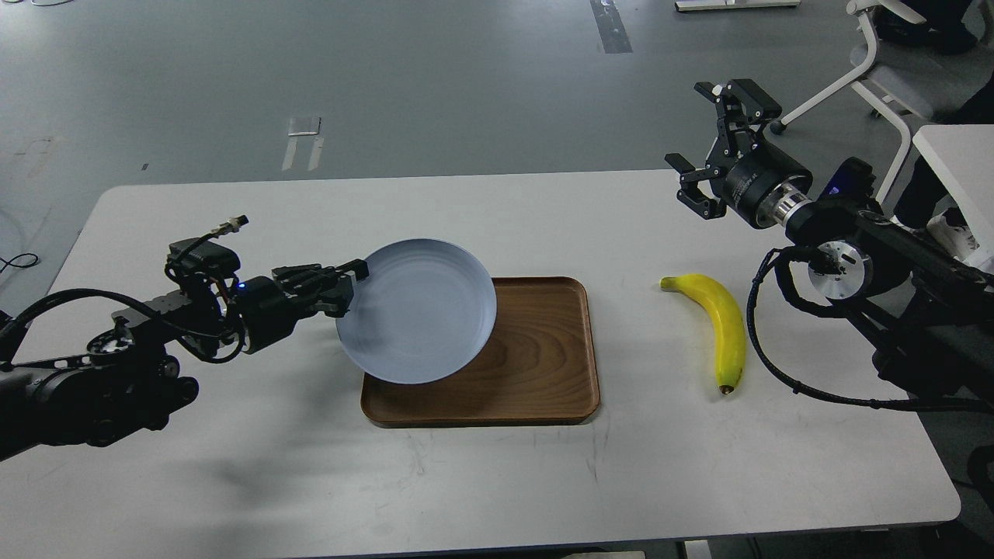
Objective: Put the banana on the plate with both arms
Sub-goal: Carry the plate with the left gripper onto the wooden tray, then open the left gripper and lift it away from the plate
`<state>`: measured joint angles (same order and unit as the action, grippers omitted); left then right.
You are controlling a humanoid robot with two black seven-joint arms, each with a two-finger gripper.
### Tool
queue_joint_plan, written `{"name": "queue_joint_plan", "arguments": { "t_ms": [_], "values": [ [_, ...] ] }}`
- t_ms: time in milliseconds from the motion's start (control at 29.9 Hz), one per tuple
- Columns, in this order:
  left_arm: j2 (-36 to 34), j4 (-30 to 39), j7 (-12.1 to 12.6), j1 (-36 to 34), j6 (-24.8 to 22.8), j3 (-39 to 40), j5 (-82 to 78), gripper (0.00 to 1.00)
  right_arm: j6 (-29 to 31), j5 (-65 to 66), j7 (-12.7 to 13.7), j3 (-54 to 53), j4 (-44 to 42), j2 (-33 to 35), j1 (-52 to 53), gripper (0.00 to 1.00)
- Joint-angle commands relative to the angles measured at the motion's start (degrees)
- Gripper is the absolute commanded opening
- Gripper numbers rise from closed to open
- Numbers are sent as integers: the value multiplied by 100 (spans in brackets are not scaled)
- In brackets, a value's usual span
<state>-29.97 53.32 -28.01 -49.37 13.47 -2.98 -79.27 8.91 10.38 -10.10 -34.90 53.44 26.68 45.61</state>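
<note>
My left gripper [351, 289] is shut on the left rim of the pale blue-grey plate [423, 310] and holds it in the air, tilted, over the left part of the brown wooden tray [543, 357]. The yellow banana [718, 326] lies on the white table to the right of the tray, greenish stem end far, dark tip near. My right gripper [718, 136] is open and empty, raised above the table's far right, behind and above the banana.
The white table [497, 481] spreads around the tray. A white-framed chair [885, 70] and another white table edge [955, 155] stand beyond the right arm. Black cable [765, 349] loops down beside the banana.
</note>
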Motion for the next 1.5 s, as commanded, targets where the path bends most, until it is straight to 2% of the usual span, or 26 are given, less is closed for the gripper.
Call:
{"name": "queue_joint_plan", "arguments": {
  "t_ms": [0,167,735,935,1370,1437,1470],
  "values": [
    [666,-469,1,-213,-73,-272,0,0,-3,0,0,-8,-1,39,-8,100],
    [1212,-1033,1,-214,-152,-624,8,0,-3,-9,-9,-16,-1,110,-8,100],
    [1819,-1596,1,-205,-152,-713,26,0,-3,-9,0,-69,8,136,18,100],
    [1898,-1877,1,-222,-152,-713,35,0,-3,-9,-9,-69,8,206,10,100],
    [1749,-1869,1,-214,-249,-748,44,0,-3,-9,0,-69,8,189,1,100],
    [1714,-1860,1,-214,-258,-739,70,9,-3,-9,0,-69,8,198,1,100],
    [1662,-1808,1,-213,-258,-739,79,20,-3,-9,0,-69,-1,198,1,100]
  ]
}}
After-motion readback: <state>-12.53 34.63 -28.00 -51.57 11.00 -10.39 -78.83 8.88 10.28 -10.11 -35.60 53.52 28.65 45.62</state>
